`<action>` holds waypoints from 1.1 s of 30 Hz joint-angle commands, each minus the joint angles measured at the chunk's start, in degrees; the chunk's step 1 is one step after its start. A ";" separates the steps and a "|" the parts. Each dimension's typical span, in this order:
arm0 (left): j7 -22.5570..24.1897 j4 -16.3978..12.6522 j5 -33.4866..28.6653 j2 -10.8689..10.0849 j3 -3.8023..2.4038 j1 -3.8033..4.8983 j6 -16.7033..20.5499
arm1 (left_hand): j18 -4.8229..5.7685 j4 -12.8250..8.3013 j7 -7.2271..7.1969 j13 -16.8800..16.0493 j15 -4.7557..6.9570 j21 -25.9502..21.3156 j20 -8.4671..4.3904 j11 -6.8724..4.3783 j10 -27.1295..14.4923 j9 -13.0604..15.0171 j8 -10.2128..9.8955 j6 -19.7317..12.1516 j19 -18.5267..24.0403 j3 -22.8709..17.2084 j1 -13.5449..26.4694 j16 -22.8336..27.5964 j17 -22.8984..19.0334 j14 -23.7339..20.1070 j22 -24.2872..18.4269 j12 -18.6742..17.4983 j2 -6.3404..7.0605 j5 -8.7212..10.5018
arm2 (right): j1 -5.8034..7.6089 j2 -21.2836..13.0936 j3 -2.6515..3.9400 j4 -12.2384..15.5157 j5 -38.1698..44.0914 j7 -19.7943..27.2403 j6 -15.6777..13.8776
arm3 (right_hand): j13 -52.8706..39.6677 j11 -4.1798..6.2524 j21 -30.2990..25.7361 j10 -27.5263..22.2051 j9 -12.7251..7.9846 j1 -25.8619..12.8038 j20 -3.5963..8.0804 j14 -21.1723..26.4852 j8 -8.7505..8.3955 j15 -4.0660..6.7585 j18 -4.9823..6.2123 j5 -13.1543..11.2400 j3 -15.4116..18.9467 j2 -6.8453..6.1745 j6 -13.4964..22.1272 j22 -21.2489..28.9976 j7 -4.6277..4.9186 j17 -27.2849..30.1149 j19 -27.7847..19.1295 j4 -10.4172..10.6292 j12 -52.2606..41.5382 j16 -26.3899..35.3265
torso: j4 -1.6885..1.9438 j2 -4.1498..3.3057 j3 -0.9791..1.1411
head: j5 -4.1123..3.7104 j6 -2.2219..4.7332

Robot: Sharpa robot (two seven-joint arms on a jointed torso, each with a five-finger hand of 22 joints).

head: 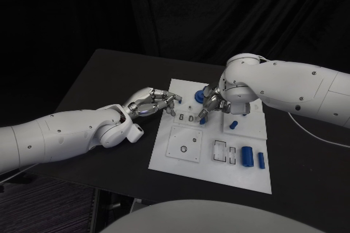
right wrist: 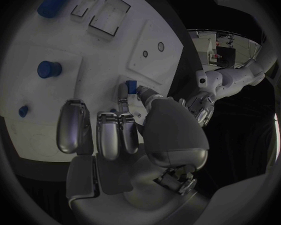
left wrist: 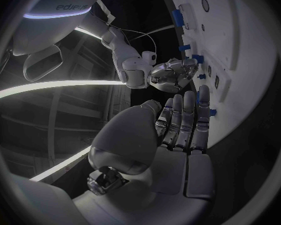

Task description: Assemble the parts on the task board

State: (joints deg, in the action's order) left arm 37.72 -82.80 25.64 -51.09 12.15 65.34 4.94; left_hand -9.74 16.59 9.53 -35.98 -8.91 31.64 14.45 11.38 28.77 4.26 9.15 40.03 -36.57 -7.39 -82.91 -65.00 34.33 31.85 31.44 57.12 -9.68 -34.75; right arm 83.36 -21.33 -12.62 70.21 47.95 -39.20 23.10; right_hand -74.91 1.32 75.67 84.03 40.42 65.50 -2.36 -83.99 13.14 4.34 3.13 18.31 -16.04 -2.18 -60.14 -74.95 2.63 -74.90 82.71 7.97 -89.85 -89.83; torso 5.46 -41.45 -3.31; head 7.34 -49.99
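- At mid-tabletop [head: 109, 71] lies the task board [head: 211, 167], a white plate; you work at its far end, where both hands meet.
- Your right hand [head: 211, 105] reaches down over the far part of the board. The right wrist view shows a small blue part [right wrist: 132, 86] pinched between thumb and a fingertip, right at the board's surface beside a small slot. Judgement: you hold it end-down so it can seat in that slot; whether it is already in, I cannot tell.
- The remaining fingers [right wrist: 109, 132] of that hand are curled in, one apart from the others, off the part, likely to keep the view and the slot free.
- Your left hand [head: 155, 102] hovers over the board's left edge, fingers lightly curled and apart, holding nothing. From the left wrist view its fingertips [left wrist: 189, 105] point along the board. Judgement: it waits there, clear of the plate.
- A round blue part [head: 198, 96] stands near the far edge, just beside the right hand; a short blue peg [head: 233, 125] lies nearer you.
- Two blue cylinders [head: 253, 157] lie side by side at the board's right, well apart from the hands, next to empty rectangular recesses [head: 224, 152], presumably waiting their turn.
- Risk, as I judge it: a tilted part jams at the slot mouth.
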 commanded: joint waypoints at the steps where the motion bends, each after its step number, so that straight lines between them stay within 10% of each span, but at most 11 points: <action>1: 0.79 -0.05 -0.10 0.13 -0.05 -0.08 -0.58 | 0.08 0.04 0.08 -0.06 -0.07 0.20 0.08 -0.01 -0.10 0.07 -0.19 -0.19 0.41 -0.18 0.36 0.40 0.05 -0.41 0.06 -0.21 0.27 0.26 | -0.19 0.00 -0.01 -0.06 0.31 -7.16 0.11 | -15.09 -0.49 -0.39 5.97 -0.03 -0.69 -0.15 -6.01 -0.35 -0.43 0.40 -0.38 0.41 -0.03 0.41 -10.34 0.37 -15.10 -0.58 0.15 -0.15 -0.17 | -0.02 0.01 0.00 | 0.00 -0.01; 33: 0.64 0.03 -0.10 -0.09 -0.05 -0.11 -0.70 | 0.08 0.06 0.10 -0.18 -0.08 0.24 0.09 0.00 -0.09 0.08 -0.20 -0.22 0.45 -0.30 0.43 0.42 0.12 -0.41 0.11 -0.28 0.25 0.25 | -0.21 -0.68 -0.01 0.02 0.32 -6.63 -0.83 | -15.09 -1.14 -1.55 5.97 -0.18 -3.51 -0.73 -6.01 -2.28 -1.03 0.60 -3.98 2.71 -0.05 1.00 -10.08 1.07 -15.10 -1.04 1.66 -0.15 -0.17 | -0.08 0.05 -0.01 | 0.20 -0.01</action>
State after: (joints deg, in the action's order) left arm 37.70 -82.69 25.64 -51.24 12.14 65.34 4.81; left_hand -9.74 16.59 9.53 -36.11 -8.91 31.64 14.45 11.38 28.76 4.26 9.15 40.03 -36.57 -7.39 -82.91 -64.78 34.40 31.85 31.49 57.13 -9.68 -34.75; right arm 83.32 -22.00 -12.64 70.12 48.02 -39.22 22.90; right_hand -74.91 0.50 74.32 84.03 40.23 62.32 -2.98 -83.95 11.14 3.57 3.13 14.54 -13.75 -2.33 -59.03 -74.93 3.75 -74.90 81.69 9.64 -89.85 -89.83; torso 5.41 -41.42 -3.30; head 7.56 -49.99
